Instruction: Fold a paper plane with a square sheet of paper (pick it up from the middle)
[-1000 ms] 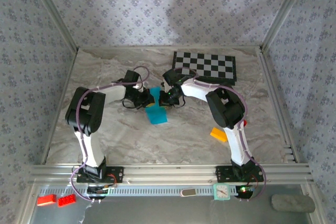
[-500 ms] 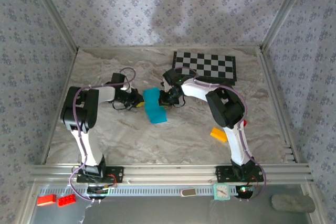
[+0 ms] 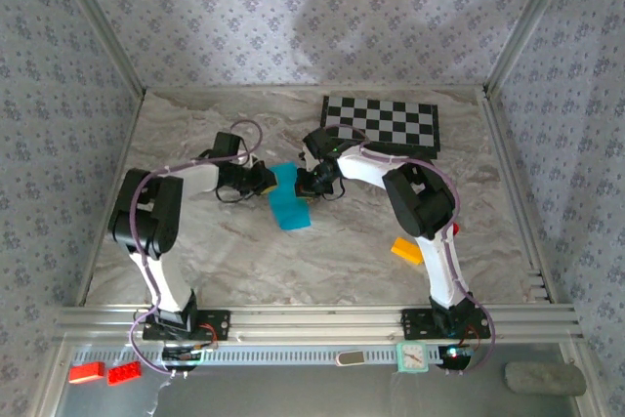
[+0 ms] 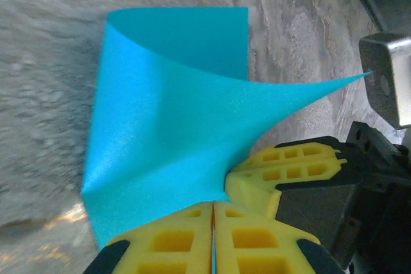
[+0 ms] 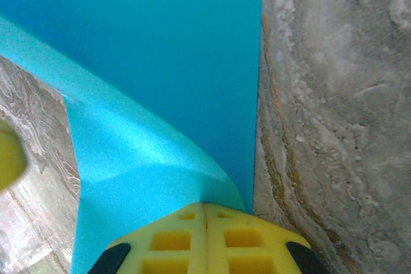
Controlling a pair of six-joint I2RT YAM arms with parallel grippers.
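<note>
Both hands are at the square sheet of paper [image 3: 289, 204] here, out in the middle of the desk [image 3: 244, 251] between the two arms: the left hand [image 3: 262, 182] is pressed together and hovers empty at the sheet's left edge, while the right hand [image 3: 312, 183] is clamped tight on the opposite edge. The sheet looks folded narrower, curling up between them, its long axis running away from the arm bases, and only the right hand grips it, about midway along its right edge. I'd judge the coming crease turns on that axis lying along the sheet's left edge.
</note>
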